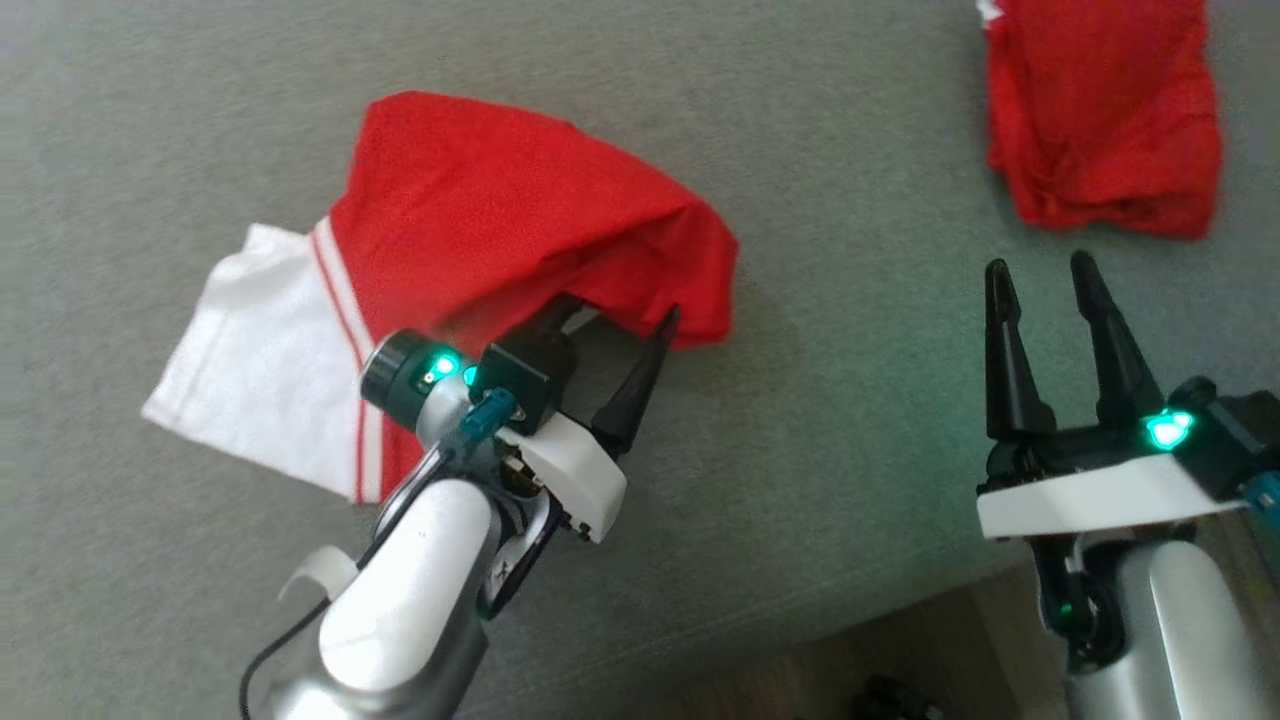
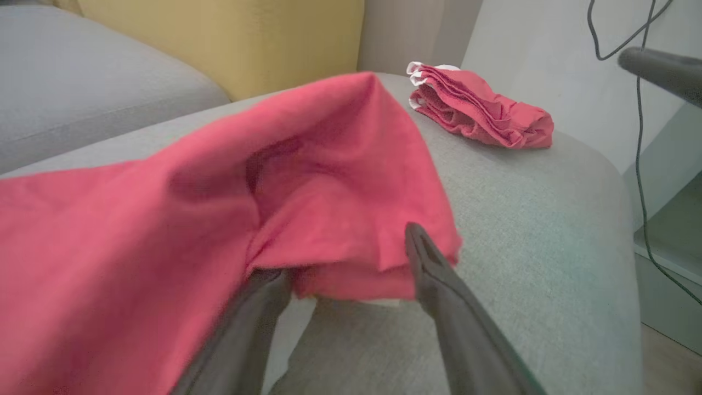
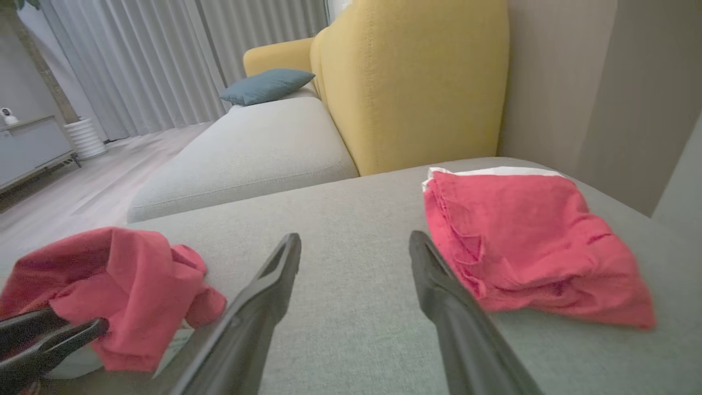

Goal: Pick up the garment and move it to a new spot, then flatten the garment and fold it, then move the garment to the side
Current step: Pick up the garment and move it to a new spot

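Note:
The garment point(image 1: 480, 210) is red with a white striped part and lies loosely folded on the grey cushion point(image 1: 850, 400). My left gripper point(image 1: 625, 320) is at its near right edge, jaws open. In the left wrist view, red cloth point(image 2: 219, 181) drapes over one fingertip point(image 2: 269, 285) and hangs between the spread fingers of my left gripper point(image 2: 343, 258). Well off to the right, my right gripper point(image 1: 1040, 268) hovers open and empty over bare cushion. The right wrist view shows the right gripper point(image 3: 355, 238) and, low on the left, the garment point(image 3: 120, 274).
A second red garment point(image 1: 1100, 110) lies folded at the cushion's far right corner, also seen from the wrists point(image 2: 482, 109) point(image 3: 537, 247). A yellow backrest point(image 3: 411, 82) rises behind. The cushion's near edge drops to wooden floor point(image 1: 900, 650).

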{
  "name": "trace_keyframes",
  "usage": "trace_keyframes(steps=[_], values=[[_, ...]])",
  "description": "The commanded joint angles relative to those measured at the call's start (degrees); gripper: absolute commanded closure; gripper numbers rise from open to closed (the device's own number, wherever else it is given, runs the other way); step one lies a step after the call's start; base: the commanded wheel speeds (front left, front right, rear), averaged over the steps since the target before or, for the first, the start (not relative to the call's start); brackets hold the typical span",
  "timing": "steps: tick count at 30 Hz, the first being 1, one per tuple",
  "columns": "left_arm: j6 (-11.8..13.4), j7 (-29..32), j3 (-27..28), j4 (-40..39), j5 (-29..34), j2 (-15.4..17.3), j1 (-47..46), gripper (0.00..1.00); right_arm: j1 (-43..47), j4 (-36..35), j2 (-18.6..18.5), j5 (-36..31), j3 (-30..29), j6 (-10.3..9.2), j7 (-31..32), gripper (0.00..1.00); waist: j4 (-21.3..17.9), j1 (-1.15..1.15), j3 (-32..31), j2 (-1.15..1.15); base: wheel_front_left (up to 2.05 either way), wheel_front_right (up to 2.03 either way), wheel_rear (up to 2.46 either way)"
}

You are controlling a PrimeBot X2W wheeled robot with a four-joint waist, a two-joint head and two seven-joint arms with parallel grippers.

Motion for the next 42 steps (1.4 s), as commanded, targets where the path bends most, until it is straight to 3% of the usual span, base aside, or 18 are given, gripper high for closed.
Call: trace_keyframes(steps=[1, 10, 19, 25, 42], values=[[0.08, -0.72, 1.26, -1.8, 0.34, 0.68, -1.18, 0.0, -1.68, -1.85, -0.19, -0.31, 1.12, 0.21, -0.26, 0.0, 2.15, 0.0, -1.37, 0.0, 0.0, 0.0, 0.0], [2.29, -3.55, 2.54, -4.14, -1.75, 1.06, 2.74, 0.0, -1.08, -3.14, -0.18, -2.8, 0.2, 0.21, 2.37, 0.0, 11.17, 0.0, -5.6, 0.0, 0.0, 0.0, 0.0], [9.54, -8.38, 11.23, -8.7, -4.54, 3.24, 7.24, 0.0, 0.09, -5.47, -0.18, -4.58, -0.88, 0.21, 5.13, 0.0, 17.2, 0.0, -8.39, 0.0, 0.0, 0.0, 0.0], [12.32, -10.14, 16.54, -10.58, -5.55, 5.71, 9.94, 0.0, 1.46, -6.42, -0.18, -5.05, -1.27, 0.21, 6.56, 0.0, 18.56, 0.0, -9.69, 0.0, 0.0, 0.0, 0.0], [12.65, -10.77, 16.98, -14.26, -5.65, 7.63, 17.58, 0.0, 6.79, -7.18, -0.18, -4.84, -1.29, 0.21, 8.73, 0.0, 17.29, 0.0, -14.46, 0.0, 0.0, 0.0, 0.0]])
